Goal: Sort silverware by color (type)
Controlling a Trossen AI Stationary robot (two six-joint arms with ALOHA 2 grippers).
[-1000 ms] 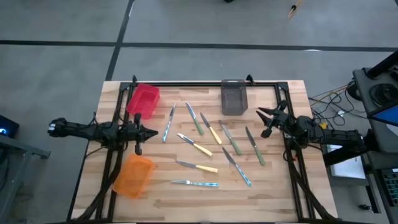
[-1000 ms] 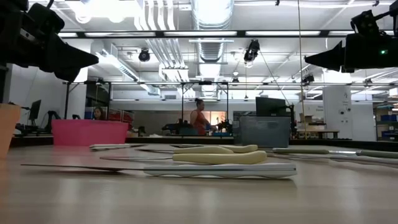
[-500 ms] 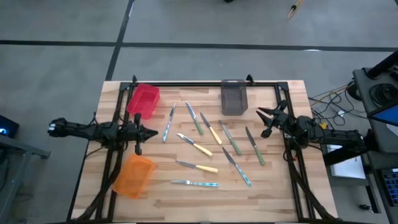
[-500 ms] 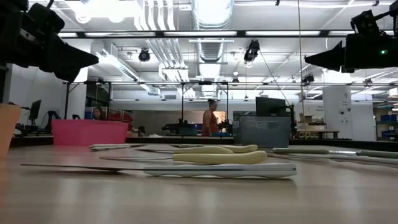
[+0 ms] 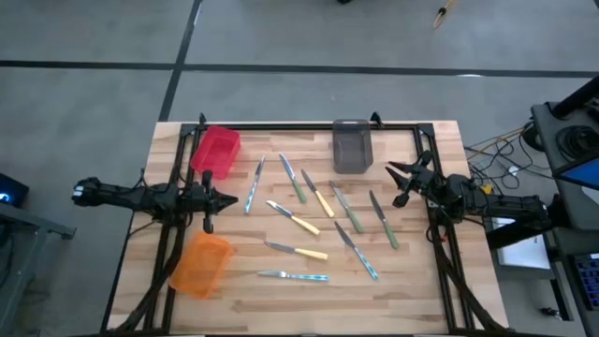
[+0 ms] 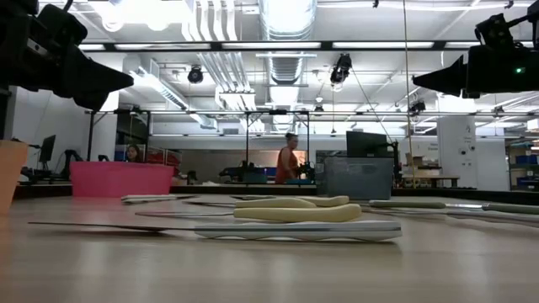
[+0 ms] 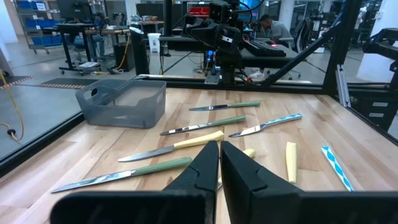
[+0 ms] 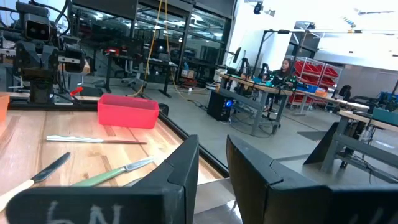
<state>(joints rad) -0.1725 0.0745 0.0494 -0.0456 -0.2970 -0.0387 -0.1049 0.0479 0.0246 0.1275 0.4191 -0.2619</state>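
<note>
The silverware lies flat and scattered over the middle of the wooden table: blue-handled knives, green-handled ones and yellow-handled ones. My left gripper hovers shut at the table's left side, pointing level at the knives. My right gripper hovers at the right side, pointing level, its fingers a little apart with nothing between them.
A red bin stands at the far left, a grey bin at the far middle, an orange bin at the near left. A black frame runs along the far edge and both sides. A person walks in the room behind.
</note>
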